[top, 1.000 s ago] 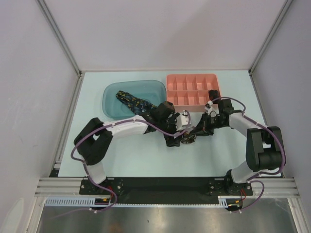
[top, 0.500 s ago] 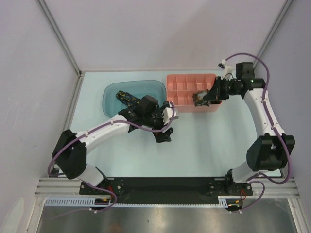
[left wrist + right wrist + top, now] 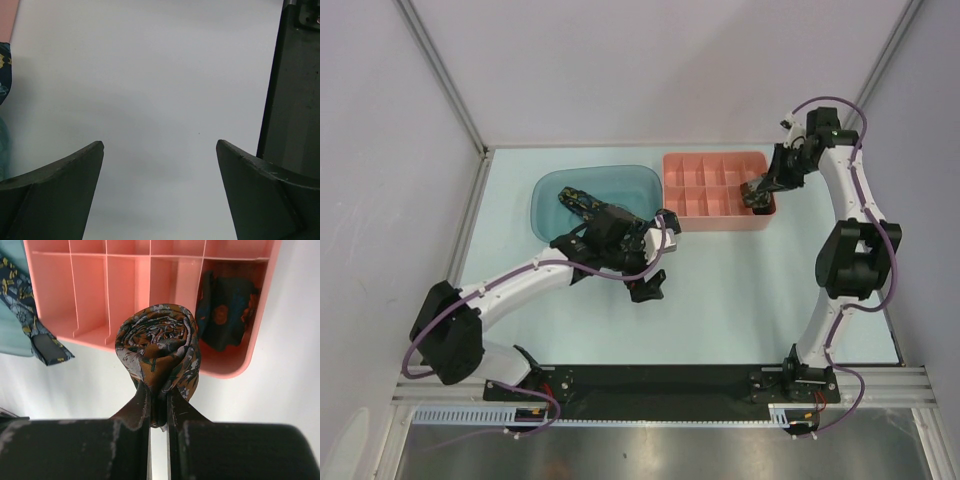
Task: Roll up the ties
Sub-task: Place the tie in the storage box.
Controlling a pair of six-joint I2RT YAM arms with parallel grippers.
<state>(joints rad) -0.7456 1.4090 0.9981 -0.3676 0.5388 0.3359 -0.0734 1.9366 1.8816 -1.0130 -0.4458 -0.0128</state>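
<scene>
— Where was the rolled tie [image 3: 159, 347]?
— Clamped in the right gripper [image 3: 159, 399], above the pink tray [image 3: 90, 290] that held another bundle [image 3: 225, 310].
— And the left gripper [image 3: 160, 147]?
— Spread wide, holding nothing, over the table [image 3: 150, 75]. The navy tie [image 3: 588, 205] lay in the teal bowl [image 3: 620, 185].

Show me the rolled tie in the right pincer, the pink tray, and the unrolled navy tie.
rolled tie [image 3: 157, 347], right wrist view, centre of its spiral end.
pink tray [image 3: 90, 290], right wrist view, bare compartment floor.
navy tie [image 3: 20, 302], right wrist view, middle of the strip.
</scene>
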